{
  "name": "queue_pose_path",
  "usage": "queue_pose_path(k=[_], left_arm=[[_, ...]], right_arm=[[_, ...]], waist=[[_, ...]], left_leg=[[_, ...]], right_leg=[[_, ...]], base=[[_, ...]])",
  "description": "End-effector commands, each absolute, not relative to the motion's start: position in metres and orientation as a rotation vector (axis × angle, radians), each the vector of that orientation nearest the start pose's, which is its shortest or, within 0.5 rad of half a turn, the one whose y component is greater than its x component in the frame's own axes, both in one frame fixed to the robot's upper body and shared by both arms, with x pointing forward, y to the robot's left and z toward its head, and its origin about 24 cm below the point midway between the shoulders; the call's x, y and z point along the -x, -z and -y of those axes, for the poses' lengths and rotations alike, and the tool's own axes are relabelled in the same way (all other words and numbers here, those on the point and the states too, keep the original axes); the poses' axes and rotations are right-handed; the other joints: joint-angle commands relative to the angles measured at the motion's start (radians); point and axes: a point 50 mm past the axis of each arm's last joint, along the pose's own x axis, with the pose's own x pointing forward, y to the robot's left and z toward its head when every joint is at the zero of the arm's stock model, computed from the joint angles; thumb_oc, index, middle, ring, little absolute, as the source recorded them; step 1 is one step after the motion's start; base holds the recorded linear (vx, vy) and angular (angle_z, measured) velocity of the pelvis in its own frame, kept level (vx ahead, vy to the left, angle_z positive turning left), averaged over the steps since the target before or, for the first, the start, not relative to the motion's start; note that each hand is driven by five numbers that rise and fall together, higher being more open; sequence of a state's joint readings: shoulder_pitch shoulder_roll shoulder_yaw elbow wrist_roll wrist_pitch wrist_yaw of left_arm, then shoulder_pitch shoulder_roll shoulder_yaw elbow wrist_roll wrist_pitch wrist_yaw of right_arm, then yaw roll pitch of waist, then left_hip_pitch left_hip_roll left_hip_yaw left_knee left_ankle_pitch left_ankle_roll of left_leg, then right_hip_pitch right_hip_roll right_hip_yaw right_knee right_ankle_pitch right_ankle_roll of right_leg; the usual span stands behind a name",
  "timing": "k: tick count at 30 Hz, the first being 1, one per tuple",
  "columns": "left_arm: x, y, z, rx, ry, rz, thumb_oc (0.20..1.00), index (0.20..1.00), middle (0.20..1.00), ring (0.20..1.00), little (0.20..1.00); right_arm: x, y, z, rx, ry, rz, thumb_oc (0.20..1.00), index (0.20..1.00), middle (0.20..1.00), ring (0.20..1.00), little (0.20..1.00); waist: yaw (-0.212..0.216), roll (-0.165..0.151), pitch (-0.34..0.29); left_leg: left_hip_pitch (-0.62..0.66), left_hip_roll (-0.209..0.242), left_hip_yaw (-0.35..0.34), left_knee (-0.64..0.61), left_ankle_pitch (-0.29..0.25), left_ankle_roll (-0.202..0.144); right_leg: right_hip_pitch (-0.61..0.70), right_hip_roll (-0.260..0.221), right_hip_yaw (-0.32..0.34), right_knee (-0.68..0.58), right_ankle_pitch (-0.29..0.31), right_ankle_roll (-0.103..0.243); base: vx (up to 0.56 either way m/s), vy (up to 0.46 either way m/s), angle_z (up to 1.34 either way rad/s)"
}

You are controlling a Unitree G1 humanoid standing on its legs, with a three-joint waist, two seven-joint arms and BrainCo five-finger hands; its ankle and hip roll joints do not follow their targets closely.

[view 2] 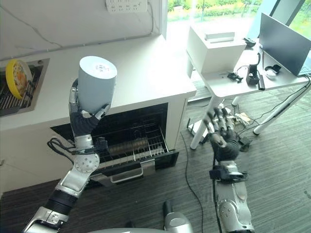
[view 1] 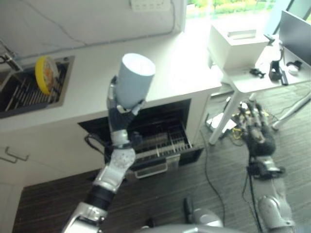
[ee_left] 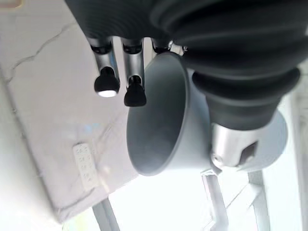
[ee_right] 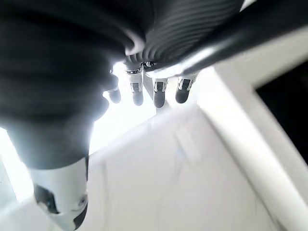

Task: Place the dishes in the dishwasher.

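The left hand (view 2: 83,119) is raised above the counter's (view 2: 141,73) front edge, fingers and thumb curled round the lower part of a pale blue-grey cup (view 2: 95,85) held base-up. Below it, the dishwasher's (view 2: 160,121) wire rack (view 2: 131,145) stands pulled out. The right hand (view 2: 222,133) hangs apart over the floor, fingers loosely spread, holding nothing. A yellow plate (view 1: 46,74) stands in the sink (view 1: 60,97) at the counter's left end.

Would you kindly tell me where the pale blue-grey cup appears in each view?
Left eye view: pale blue-grey cup, upper centre, held base-up in the left hand.
Right eye view: upper left.
Left wrist view: centre, beside the fingers.
Right wrist view: not seen.
Shared landmark: open dishwasher rack below the cup.
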State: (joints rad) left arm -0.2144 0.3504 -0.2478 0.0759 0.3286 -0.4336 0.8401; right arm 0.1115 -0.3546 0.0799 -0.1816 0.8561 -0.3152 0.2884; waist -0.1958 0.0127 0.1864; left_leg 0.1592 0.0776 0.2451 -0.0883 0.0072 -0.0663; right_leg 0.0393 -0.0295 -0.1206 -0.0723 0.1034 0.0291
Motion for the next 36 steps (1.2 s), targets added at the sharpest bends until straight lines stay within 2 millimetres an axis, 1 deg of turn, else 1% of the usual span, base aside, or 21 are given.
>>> queue_pose_path(k=[1, 2, 3, 4, 7, 11, 14, 16, 21, 28, 31, 36], left_arm=[[-0.267, -0.144, -0.157, -0.472, -0.457, 0.985, 0.2, 0.2, 0.2, 0.2, 0.2], [-0.267, -0.144, -0.157, -0.472, -0.457, 0.985, 0.2, 0.2, 0.2, 0.2, 0.2], [-0.265, -0.142, -0.156, -0.475, -0.491, 0.986, 0.2, 0.2, 0.2, 0.2, 0.2], [-0.266, -0.142, -0.154, -0.491, -0.51, 1.006, 0.2, 0.2, 0.2, 0.2, 0.2], [-0.268, -0.141, -0.146, -0.548, -0.498, 1.032, 0.2, 0.2, 0.2, 0.2, 0.2], [-0.268, -0.135, -0.137, -0.583, -0.464, 1.034, 0.2, 0.2, 0.2, 0.2, 0.2], [-0.268, -0.128, -0.134, -0.56, -0.446, 0.974, 0.2, 0.2, 0.2, 0.2, 0.2], [-0.266, -0.127, -0.13, -0.557, -0.43, 0.979, 0.2, 0.2, 0.2, 0.2, 0.2], [-0.264, -0.127, -0.122, -0.553, -0.396, 0.994, 0.2, 0.2, 0.2, 0.2, 0.2], [-0.263, -0.127, -0.11, -0.522, -0.35, 0.997, 0.2, 0.2, 0.2, 0.2, 0.2], [-0.263, -0.127, -0.108, -0.522, -0.347, 0.989, 0.2, 0.2, 0.2, 0.2, 0.2], [-0.264, -0.125, -0.111, -0.535, -0.359, 0.98, 0.2, 0.2, 0.2, 0.2, 0.2]], right_arm=[[-0.231, -0.116, 0.187, -0.405, -0.405, 0.465, 1.0, 1.0, 1.0, 1.0, 1.0], [-0.231, -0.116, 0.187, -0.405, -0.405, 0.465, 1.0, 1.0, 1.0, 1.0, 1.0], [-0.235, -0.121, 0.175, -0.373, -0.448, 0.467, 1.0, 1.0, 1.0, 1.0, 1.0], [-0.237, -0.124, 0.168, -0.354, -0.471, 0.463, 1.0, 1.0, 1.0, 1.0, 1.0], [-0.243, -0.128, 0.155, -0.361, -0.501, 0.438, 1.0, 1.0, 1.0, 1.0, 1.0], [-0.249, -0.133, 0.145, -0.351, -0.515, 0.442, 1.0, 1.0, 1.0, 1.0, 1.0], [-0.257, -0.142, 0.132, -0.335, -0.53, 0.455, 1.0, 1.0, 1.0, 1.0, 1.0], [-0.261, -0.147, 0.126, -0.341, -0.54, 0.461, 1.0, 1.0, 1.0, 1.0, 1.0], [-0.266, -0.157, 0.115, -0.348, -0.559, 0.474, 1.0, 1.0, 1.0, 1.0, 1.0], [-0.277, -0.17, 0.098, -0.331, -0.543, 0.484, 1.0, 1.0, 1.0, 1.0, 1.0], [-0.28, -0.171, 0.093, -0.326, -0.541, 0.458, 1.0, 1.0, 1.0, 1.0, 1.0], [-0.28, -0.167, 0.095, -0.354, -0.535, 0.433, 1.0, 1.0, 1.0, 1.0, 1.0]], waist=[[0.02, -0.027, -0.06], [0.02, -0.027, -0.06], [0.038, -0.028, -0.061], [0.047, -0.029, -0.061], [0.069, -0.034, -0.067], [0.094, -0.039, -0.07], [0.123, -0.045, -0.07], [0.137, -0.048, -0.071], [0.159, -0.052, -0.071], [0.186, -0.052, -0.07], [0.195, -0.053, -0.07], [0.198, -0.055, -0.068]], left_leg=[[-0.013, 0.015, 0.002, 0.045, -0.086, 0.034], [-0.013, 0.015, 0.002, 0.045, -0.086, 0.034], [-0.012, 0.014, -0.005, 0.046, -0.087, 0.032], [-0.01, 0.012, -0.01, 0.043, -0.087, 0.032], [-0.009, 0.011, -0.023, 0.041, -0.089, 0.029], [-0.007, 0.01, -0.038, 0.035, -0.09, 0.025], [-0.006, 0.011, -0.054, 0.031, -0.09, 0.021], [-0.006, 0.012, -0.063, 0.029, -0.09, 0.019], [-0.008, 0.012, -0.08, 0.029, -0.09, 0.017], [-0.012, 0.01, -0.108, 0.033, -0.092, 0.017], [-0.012, 0.008, -0.114, 0.032, -0.092, 0.019], [-0.011, 0.007, -0.119, 0.032, -0.093, 0.021]], right_leg=[[0.026, -0.124, 0.003, 0.095, -0.147, 0.126], [0.026, -0.124, 0.003, 0.095, -0.147, 0.126], [0.032, -0.128, -0.004, 0.091, -0.145, 0.128], [0.035, -0.128, -0.005, 0.089, -0.144, 0.128], [0.045, -0.13, -0.015, 0.081, -0.141, 0.131], [0.055, -0.131, -0.028, 0.071, -0.14, 0.132], [0.071, -0.13, -0.043, 0.059, -0.141, 0.129], [0.077, -0.128, -0.048, 0.055, -0.142, 0.127], [0.086, -0.125, -0.057, 0.055, -0.147, 0.121], [0.099, -0.121, -0.064, 0.061, -0.16, 0.113], [0.103, -0.12, -0.068, 0.064, -0.164, 0.11], [0.103, -0.121, -0.067, 0.068, -0.166, 0.112]], base=[[0.0, 0.0, 0.0], [0.0, 0.0, 0.0], [-0.01, -0.01, 0.05], [0.0, 0.0, 0.0], [0.01, -0.021, 0.08], [0.01, -0.03, 0.11], [0.03, -0.036, 0.16], [0.04, -0.039, 0.16], [0.04, -0.023, 0.11], [0.06, -0.002, 0.11], [0.05, 0.005, 0.03], [0.02, -0.007, 0.09]])
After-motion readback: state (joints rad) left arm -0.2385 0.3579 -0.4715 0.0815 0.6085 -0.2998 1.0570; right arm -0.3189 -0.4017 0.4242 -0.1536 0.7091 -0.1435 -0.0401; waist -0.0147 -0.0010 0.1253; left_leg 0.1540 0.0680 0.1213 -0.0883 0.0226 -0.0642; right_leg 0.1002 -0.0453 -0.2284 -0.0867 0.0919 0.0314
